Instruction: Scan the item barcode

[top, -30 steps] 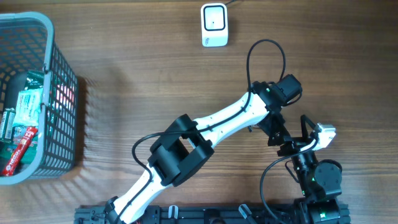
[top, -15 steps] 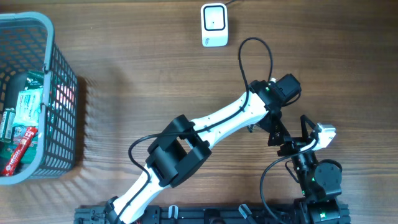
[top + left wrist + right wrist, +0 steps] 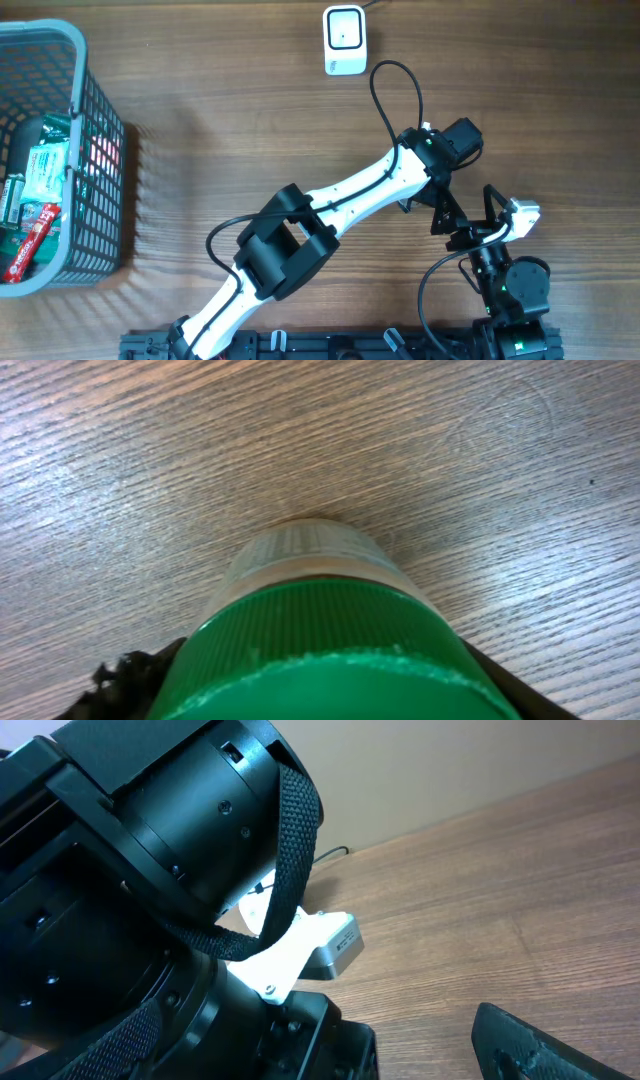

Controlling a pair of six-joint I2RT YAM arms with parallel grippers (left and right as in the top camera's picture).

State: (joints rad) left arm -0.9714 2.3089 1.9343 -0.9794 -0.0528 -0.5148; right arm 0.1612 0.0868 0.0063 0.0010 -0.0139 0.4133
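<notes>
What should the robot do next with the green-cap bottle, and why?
Probably lift the bottle a little: the left gripper hugs its cap, it rests on the table, and the scanner stands well away.

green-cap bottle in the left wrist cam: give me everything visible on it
The bottle has a ribbed green cap, plastic by its look, nearest the camera. A pale translucent body runs beyond it down to the wooden table, seemingly standing there. Dark fingers of the left claw sit against the cap on both sides. No label or barcode shows. Overhead, the left arm hides it.
</notes>
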